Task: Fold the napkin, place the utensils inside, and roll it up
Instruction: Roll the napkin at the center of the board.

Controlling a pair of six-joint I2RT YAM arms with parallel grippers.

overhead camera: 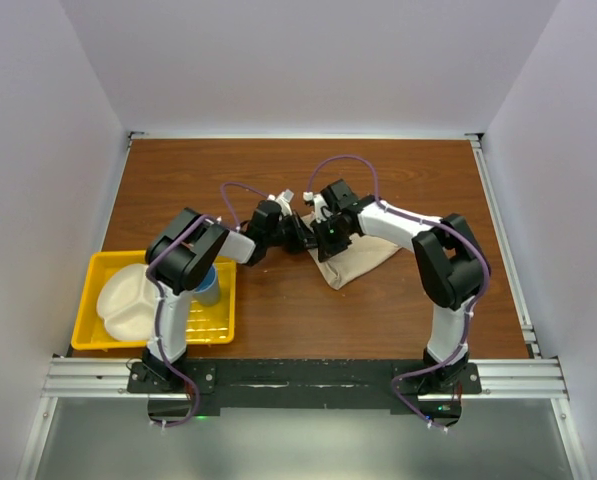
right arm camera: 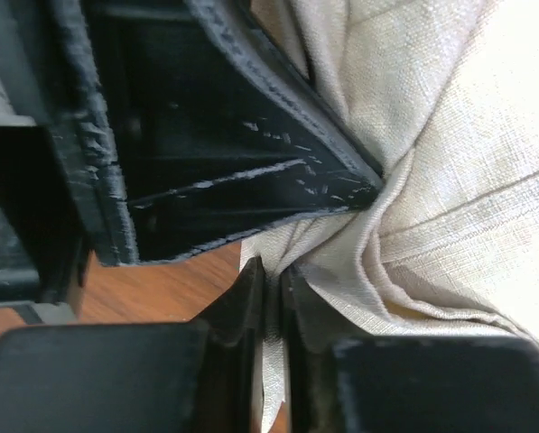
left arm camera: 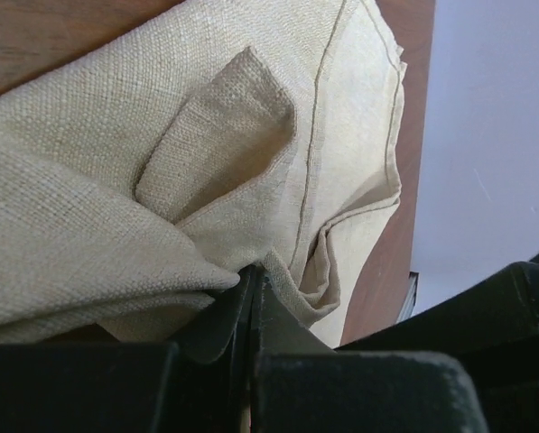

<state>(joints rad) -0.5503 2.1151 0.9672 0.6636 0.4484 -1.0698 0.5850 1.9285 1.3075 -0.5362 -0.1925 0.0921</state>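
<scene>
The beige napkin (overhead camera: 356, 260) lies bunched on the wooden table, right of centre. My left gripper (overhead camera: 303, 240) is shut on a fold of the napkin (left arm camera: 206, 162) at its left edge. My right gripper (overhead camera: 323, 235) is shut on the napkin's edge (right arm camera: 450, 171) right beside it, with cloth pinched between its fingers (right arm camera: 251, 298). The two grippers meet nearly tip to tip over the cloth. The left gripper's black body fills the upper left of the right wrist view. The knife is not in view.
A yellow tray (overhead camera: 223, 325) at the near left holds a white divided plate (overhead camera: 128, 300) and a blue cup (overhead camera: 208, 287). White walls enclose the table on three sides. Bare wood lies behind and in front of the napkin.
</scene>
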